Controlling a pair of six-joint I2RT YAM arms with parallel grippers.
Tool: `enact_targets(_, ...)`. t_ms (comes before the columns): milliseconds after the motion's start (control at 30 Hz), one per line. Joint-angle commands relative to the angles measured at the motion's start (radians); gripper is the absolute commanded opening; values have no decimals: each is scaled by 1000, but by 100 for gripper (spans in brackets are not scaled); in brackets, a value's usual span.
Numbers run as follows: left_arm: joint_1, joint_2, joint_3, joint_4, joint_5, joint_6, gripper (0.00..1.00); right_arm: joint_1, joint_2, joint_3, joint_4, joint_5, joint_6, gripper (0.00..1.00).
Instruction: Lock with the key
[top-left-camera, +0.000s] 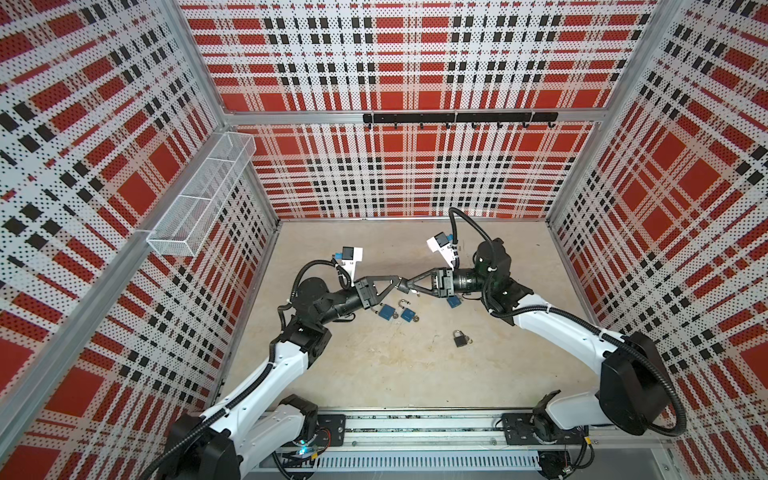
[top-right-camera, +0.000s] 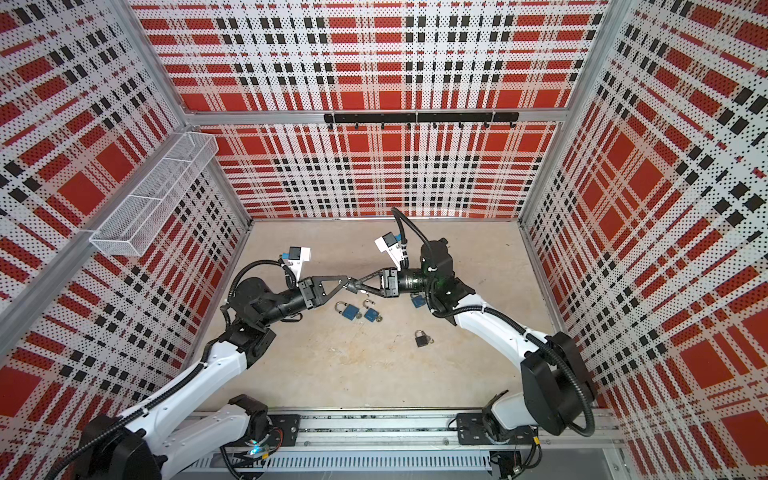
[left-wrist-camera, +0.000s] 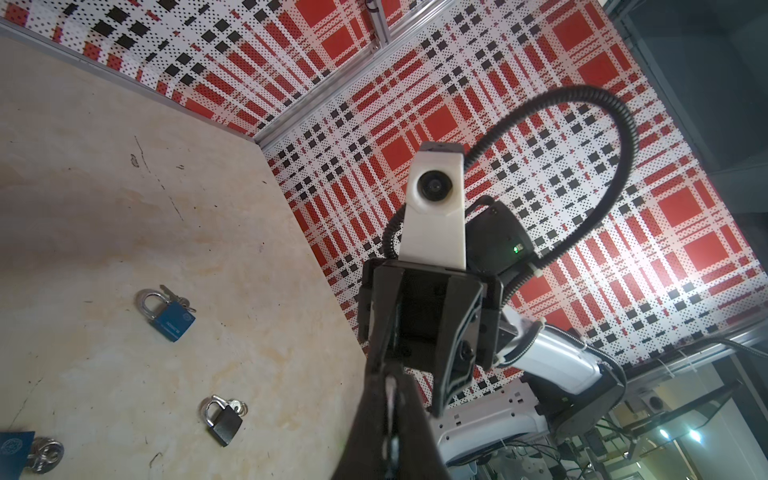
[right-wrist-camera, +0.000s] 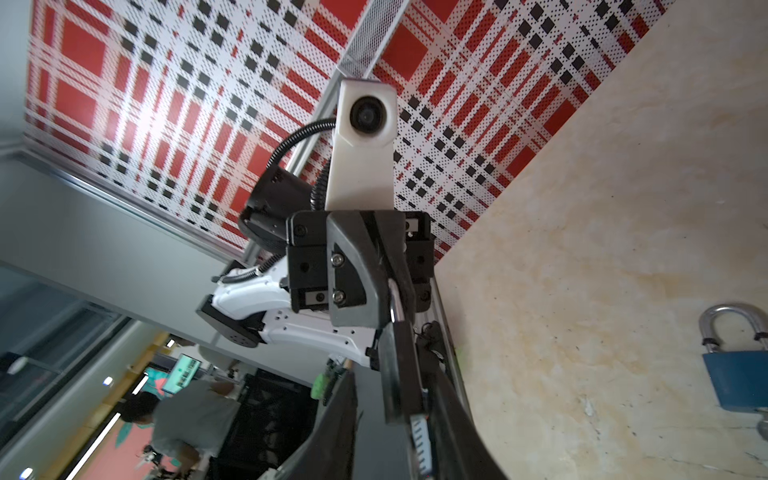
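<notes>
My two grippers meet tip to tip above the middle of the table, in both top views. The left gripper (top-left-camera: 398, 284) (left-wrist-camera: 388, 376) is shut on the silver shackle (right-wrist-camera: 394, 300) of a black padlock (right-wrist-camera: 398, 374). The padlock's body reaches between the fingers of my right gripper (top-left-camera: 405, 286) (right-wrist-camera: 384, 365), which is open. One finger (right-wrist-camera: 328, 432) stands apart from the body; the other finger (right-wrist-camera: 455, 436) lies against it. A pale ridged strip (right-wrist-camera: 419, 442) sits beside that finger. I cannot tell whether it is the key.
On the table below lie two blue padlocks (top-left-camera: 386, 311) (top-left-camera: 408, 314) with open shackles. Another blue padlock (top-left-camera: 454, 302) (right-wrist-camera: 737, 374) lies under the right wrist. A black padlock (top-left-camera: 460, 339) (left-wrist-camera: 222, 419) with a key lies nearer the front. A wire basket (top-left-camera: 199, 199) hangs on the left wall.
</notes>
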Motion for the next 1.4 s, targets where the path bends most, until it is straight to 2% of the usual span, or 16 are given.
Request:
enact_targets(0,20,-21,12,3,-29,-16,0,-25,25,-49,348,-46,202,30)
enact_targets(100,27,-18,16,3,-34,-23,0,-26,22,-55,329,-49,197,29)
enact_targets(500,12,-4,54,5,-21,-32,0,-16,19,-16,118,-31,53,27)
enact_targets(933,2,5,47,5,-27,-27,0,2,20,7,65,-33,8,0)
enact_targets(1167,18,1,38,5,-35,-21,0,2,-2,0,33,-28,-12,0)
enact_targets(1367,74,-20,37,4,-7,-34,0,1,-29,-22,6,-10,-34,0)
